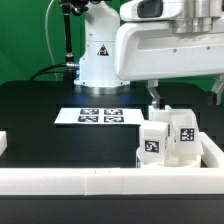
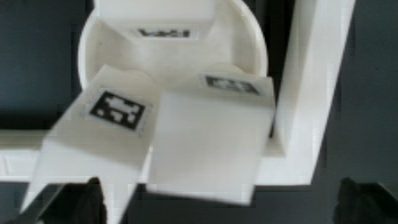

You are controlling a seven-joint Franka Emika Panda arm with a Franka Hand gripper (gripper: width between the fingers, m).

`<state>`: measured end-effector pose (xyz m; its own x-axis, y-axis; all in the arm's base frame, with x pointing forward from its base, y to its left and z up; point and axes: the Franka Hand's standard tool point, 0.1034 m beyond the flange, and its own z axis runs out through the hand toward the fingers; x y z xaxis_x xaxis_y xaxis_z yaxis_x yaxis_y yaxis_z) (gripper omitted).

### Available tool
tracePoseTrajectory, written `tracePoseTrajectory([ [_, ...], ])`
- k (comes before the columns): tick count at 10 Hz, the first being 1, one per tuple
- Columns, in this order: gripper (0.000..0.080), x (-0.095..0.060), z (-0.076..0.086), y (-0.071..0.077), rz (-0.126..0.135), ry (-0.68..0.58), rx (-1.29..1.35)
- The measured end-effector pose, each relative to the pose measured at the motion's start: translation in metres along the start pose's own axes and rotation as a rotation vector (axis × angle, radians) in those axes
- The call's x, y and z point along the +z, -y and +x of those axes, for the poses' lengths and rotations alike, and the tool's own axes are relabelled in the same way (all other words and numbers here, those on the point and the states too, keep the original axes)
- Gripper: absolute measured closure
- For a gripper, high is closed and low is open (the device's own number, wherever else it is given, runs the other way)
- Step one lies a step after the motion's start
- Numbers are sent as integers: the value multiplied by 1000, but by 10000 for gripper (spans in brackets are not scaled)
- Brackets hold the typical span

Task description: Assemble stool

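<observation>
The white stool seat disc [image 2: 178,50] lies in the corner of the border rail, with a tag on it. Three chunky white legs with square tags [image 2: 111,125] [image 2: 214,145] stand on or against it; I cannot tell whether they sit in sockets. In the exterior view the legs [image 1: 152,143] [image 1: 184,133] cluster at the right, over the seat [image 1: 168,160]. My gripper [image 2: 222,205] hovers above them, open and empty, with one dark finger over the wrist view's left leg and the other to the right of the legs. In the exterior view the gripper [image 1: 187,95] hangs just above the cluster.
The white border rail runs along the front [image 1: 60,180] and up the exterior view's right [image 1: 212,150]; it also shows in the wrist view [image 2: 324,60]. The marker board [image 1: 100,116] lies flat on the black table, to the exterior view's left of the parts. The arm's base [image 1: 100,55] stands behind.
</observation>
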<state>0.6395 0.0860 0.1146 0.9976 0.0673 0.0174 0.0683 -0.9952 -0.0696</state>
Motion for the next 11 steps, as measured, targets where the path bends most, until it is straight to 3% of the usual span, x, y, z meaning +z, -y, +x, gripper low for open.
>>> tracePoseTrajectory([
  [3,150,3,1,0,-5,-17,-27],
  [4,150,4,1,4,-8,-17,-145],
  [5,150,6,0,7,-5,-11,-267],
  [7,150,7,0,8,8,-32,-236],
  [8,150,7,-1,4,-10,-29,-347],
  [11,150,8,0,0,-32,-29,-570],
])
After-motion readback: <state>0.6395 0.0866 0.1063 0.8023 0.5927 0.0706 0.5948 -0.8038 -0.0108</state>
